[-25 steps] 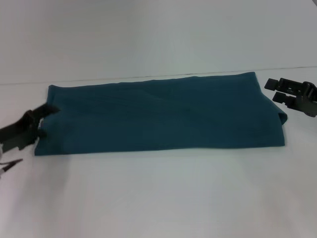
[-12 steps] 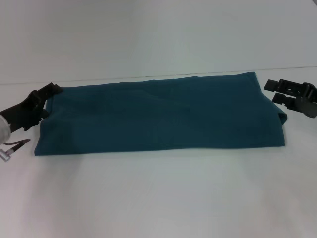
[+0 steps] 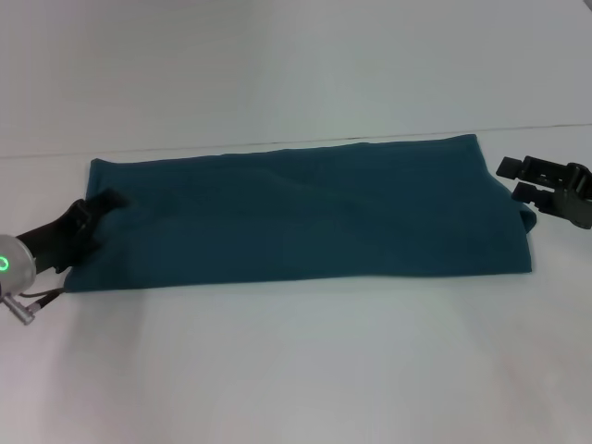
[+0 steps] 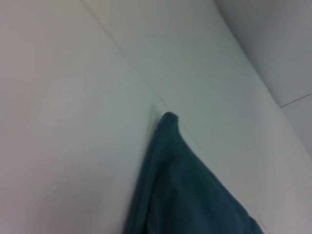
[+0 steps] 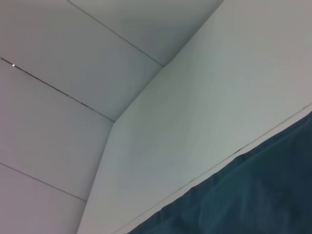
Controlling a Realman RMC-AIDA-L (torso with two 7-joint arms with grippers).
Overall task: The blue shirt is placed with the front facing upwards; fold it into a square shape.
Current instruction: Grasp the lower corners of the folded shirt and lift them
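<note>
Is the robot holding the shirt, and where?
Can't tell for sure. The left end effector sits on the shirt's left edge; its grip is unclear. The right end effector is open beside the shirt, holding nothing.

white table (image 3: 296, 370) | pale paneled wall (image 5: 73, 58) | soft even light

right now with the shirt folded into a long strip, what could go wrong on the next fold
1. The left gripper sits over the shirt's left end; whether it holds all the layers cannot be seen, so a lift might take only the top one and undo the strip.
2. The right gripper hangs off the shirt's right edge, pinning nothing, so that end may drag.
3. The right end already bulges at its corner, so the square could come out crooked.
</note>
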